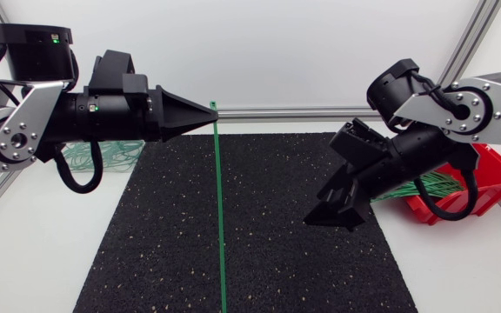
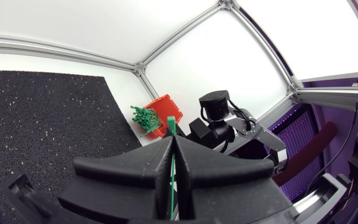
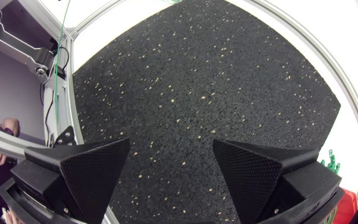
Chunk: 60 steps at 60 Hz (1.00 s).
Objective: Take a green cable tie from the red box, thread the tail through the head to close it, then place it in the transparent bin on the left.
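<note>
**Left hand clamps the green tie; right hand stands apart**

The left hand (image 1: 210, 110) reaches in from the left, above the far edge of the black mat (image 1: 303, 269), its two fingers pressed together on the green cable tie (image 1: 220, 217). In the head view the tie runs as a straight, unclosed line from the fingertips towards the near edge. In the left wrist view a short end of it sticks out past the tips.

The right hand (image 1: 337, 213) hangs over the mat's right side with its fingers wide apart and nothing between them.

The red box (image 1: 497, 172), with more green ties in it, sits on the surface at far right. The transparent bin (image 1: 111, 167) stands at far left, partly behind the left arm.
</note>
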Tool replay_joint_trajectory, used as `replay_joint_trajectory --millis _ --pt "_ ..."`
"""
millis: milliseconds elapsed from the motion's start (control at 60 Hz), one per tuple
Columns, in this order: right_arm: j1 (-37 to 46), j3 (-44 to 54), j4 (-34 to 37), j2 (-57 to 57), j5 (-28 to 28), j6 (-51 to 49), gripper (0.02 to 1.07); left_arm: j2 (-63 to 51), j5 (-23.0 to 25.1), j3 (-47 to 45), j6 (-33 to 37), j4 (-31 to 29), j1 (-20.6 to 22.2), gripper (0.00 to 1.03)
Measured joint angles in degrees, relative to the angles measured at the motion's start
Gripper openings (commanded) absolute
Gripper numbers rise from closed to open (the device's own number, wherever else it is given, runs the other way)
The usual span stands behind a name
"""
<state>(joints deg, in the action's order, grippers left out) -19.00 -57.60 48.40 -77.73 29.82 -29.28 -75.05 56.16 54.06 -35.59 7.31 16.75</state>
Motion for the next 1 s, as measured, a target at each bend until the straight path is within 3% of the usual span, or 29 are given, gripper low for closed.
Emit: replay_joint_trajectory --millis 83,217,300,400,433,517,583,617,667,717,817,917,1000 --pt "0.04 0.13 -1.55 0.00 -0.26 -1.29 1.03 0.00 -0.02 0.00 -0.02 0.02 0.02 0.04" --pt "-0.48 4.96 -13.90 2.95 -4.17 -2.12 1.03 0.00 -0.07 0.00 -0.02 0.00 0.02 0.04" --pt "-1.57 8.76 -19.65 6.05 -10.67 -2.12 1.02 0.00 -0.31 0.00 -0.02 -0.04 0.20 0.04" --pt "-4.04 11.30 -22.32 9.07 -17.29 -3.85 0.81 0.00 -0.48 0.00 -0.28 -0.24 0.44 0.04" --pt "-5.18 12.04 -23.41 9.97 -19.98 -4.81 0.80 0.00 -0.50 0.02 -0.50 -0.50 0.55 0.04" --pt "-9.46 14.45 -27.91 12.57 -29.31 -7.02 0.92 0.00 -0.48 0.81 -1.14 -2.38 0.68 0.04" --pt "-10.91 15.30 -32.30 14.21 -32.85 -8.35 0.94 -0.37 0.48 2.71 -1.97 -5.09 0.66 0.04" --pt "-10.93 15.30 -33.29 14.69 -33.99 -9.81 1.02 -0.70 0.87 3.41 -2.19 -5.57 0.61 0.04" --pt "-11.15 15.80 -35.65 15.26 -36.41 -12.57 1.04 -1.31 2.34 4.44 -3.17 -6.58 0.22 0.04" --pt "-11.85 18.18 -43.06 16.31 -39.04 -17.03 1.04 -2.14 4.59 5.38 -4.57 -8.00 -0.39 0.04" --pt "-13.88 23.69 -53.20 18.93 -41.88 -25.94 1.04 -4.04 6.43 6.67 -6.49 -9.27 -1.68 0.04" --pt "-14.27 26.80 -58.40 17.90 -42.05 -33.86 1.04 -5.42 8.07 6.78 -8.26 -9.68 -2.73 0.04" --pt "-13.35 29.59 -70.77 14.51 -41.57 -43.34 1.03 -6.93 9.31 7.23 -9.70 -9.86 -3.28 0.04"
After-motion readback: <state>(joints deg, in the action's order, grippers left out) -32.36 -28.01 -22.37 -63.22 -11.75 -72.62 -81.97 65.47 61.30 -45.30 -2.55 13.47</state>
